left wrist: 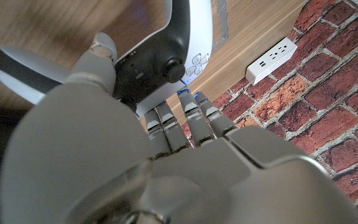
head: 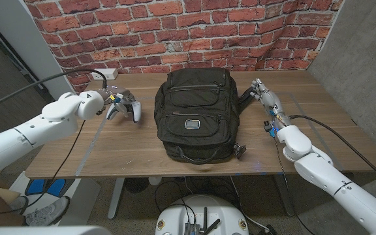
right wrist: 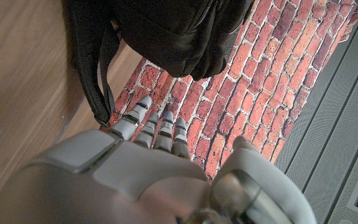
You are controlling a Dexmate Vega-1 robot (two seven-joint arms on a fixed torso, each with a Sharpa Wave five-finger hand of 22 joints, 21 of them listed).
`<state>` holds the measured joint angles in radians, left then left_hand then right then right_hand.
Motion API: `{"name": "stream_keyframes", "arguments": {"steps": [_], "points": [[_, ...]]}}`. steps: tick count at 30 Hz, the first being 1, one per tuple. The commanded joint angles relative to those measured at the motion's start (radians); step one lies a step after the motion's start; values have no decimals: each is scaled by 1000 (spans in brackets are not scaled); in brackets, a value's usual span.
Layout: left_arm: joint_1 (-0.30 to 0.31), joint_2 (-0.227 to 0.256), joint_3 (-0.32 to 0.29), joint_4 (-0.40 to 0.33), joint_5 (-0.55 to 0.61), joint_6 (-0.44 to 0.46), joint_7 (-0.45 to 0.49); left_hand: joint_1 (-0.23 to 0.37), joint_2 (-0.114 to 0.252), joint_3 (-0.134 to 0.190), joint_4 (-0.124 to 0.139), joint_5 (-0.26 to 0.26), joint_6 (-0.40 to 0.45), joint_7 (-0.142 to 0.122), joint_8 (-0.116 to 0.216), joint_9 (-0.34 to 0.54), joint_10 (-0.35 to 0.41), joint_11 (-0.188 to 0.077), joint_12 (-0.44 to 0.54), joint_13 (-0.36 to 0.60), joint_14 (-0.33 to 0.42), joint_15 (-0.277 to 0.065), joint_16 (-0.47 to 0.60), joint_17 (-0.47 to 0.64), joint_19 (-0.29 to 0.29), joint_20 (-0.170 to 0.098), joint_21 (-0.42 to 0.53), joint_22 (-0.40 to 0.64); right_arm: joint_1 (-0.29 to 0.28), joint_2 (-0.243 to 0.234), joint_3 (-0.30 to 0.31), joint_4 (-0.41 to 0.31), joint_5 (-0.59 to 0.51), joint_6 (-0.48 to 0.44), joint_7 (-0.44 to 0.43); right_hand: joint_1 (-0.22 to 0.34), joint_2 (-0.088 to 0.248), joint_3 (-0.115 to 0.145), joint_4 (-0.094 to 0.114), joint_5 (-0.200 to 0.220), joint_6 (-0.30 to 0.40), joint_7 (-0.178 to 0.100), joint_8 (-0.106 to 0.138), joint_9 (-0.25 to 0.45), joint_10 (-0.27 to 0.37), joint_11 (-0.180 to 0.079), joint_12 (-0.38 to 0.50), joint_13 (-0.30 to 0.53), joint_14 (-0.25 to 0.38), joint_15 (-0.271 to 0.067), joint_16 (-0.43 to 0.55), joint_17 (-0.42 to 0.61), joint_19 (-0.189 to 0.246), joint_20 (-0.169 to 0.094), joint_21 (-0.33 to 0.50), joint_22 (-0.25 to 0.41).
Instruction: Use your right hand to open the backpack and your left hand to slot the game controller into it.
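A black backpack [head: 194,114] lies zipped in the middle of the wooden table [head: 109,153]; the right wrist view shows its body [right wrist: 166,31] and a shoulder strap [right wrist: 98,81]. To its left sits a white and black game controller [head: 128,108] [left wrist: 166,50]. My left hand [head: 111,102] [left wrist: 117,143] grips it, thumb on one side, fingers [left wrist: 194,112] against its far edge. My right hand [head: 267,99] [right wrist: 148,127] hovers beside the backpack's right side, fingers stretched out and holding nothing, their tips near the strap.
A white power strip [head: 103,74] [left wrist: 272,59] lies at the table's back left against the brick wall [head: 175,32]. A black cable [head: 57,78] runs to my left wrist. The backpack's top faces the brick wall.
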<state>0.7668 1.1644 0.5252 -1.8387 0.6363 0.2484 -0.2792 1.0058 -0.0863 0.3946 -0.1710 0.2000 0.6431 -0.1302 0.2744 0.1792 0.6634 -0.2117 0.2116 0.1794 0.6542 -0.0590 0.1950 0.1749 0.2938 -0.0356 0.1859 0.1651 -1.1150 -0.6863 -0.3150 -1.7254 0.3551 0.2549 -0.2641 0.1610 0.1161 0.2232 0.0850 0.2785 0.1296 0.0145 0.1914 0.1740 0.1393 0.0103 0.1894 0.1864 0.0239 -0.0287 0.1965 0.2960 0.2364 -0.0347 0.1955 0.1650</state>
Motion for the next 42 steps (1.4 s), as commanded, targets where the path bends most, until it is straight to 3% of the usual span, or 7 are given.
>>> {"name": "stream_keyframes", "arguments": {"steps": [1, 13, 35, 42], "points": [[43, 18, -22, -45, -7, 52, 6, 26, 45, 4, 5, 6, 22, -9, 9, 4, 10, 0, 1, 3, 11, -173, 0, 1, 9, -168, 5, 3, -89, -49, 26, -103, -138, -8, -79, 20, -5, 5, -18, -6, 32, 0, 12, 3, 20, 0, 11, 2, 19, -3, 13, -4, 15, 0, -1, 3], [49, 18, -24, -59, -9, 71, 5, 28, 53, 3, 5, 5, 33, -6, 6, 4, 20, 0, 0, 3, 19, -174, 1, 2, 12, -168, 5, 3, -191, -85, 64, -211, -272, -56, -142, 44, -19, 9, -50, -17, 1, -9, -4, 4, 18, -8, 7, 2, 26, -7, 15, -15, 29, -4, -1, 3], [15, -6, -4, -51, 3, 74, -22, 34, 63, 2, 3, 5, 51, -11, 2, 4, 33, -1, -2, 3, 32, -175, 2, 2, 18, -168, 6, 4, -343, -108, 120, -349, -492, -113, -200, 60, -24, 11, -74, -27, -14, -14, -7, 3, 18, -15, 6, 2, 31, -15, 18, -21, 34, -8, -2, 3], [-14, -23, 14, -30, 15, 64, -46, 34, 67, 2, 4, 5, 54, -12, 0, 4, 37, 0, -2, 3, 36, -175, 2, 2, 19, -167, 6, 4, -389, -126, 138, -397, -556, -152, -191, 70, -28, 13, -88, -32, -2, -16, -2, 3, 28, -14, 9, 3, 33, -15, 18, -25, 14, -12, -10, 3]]}}
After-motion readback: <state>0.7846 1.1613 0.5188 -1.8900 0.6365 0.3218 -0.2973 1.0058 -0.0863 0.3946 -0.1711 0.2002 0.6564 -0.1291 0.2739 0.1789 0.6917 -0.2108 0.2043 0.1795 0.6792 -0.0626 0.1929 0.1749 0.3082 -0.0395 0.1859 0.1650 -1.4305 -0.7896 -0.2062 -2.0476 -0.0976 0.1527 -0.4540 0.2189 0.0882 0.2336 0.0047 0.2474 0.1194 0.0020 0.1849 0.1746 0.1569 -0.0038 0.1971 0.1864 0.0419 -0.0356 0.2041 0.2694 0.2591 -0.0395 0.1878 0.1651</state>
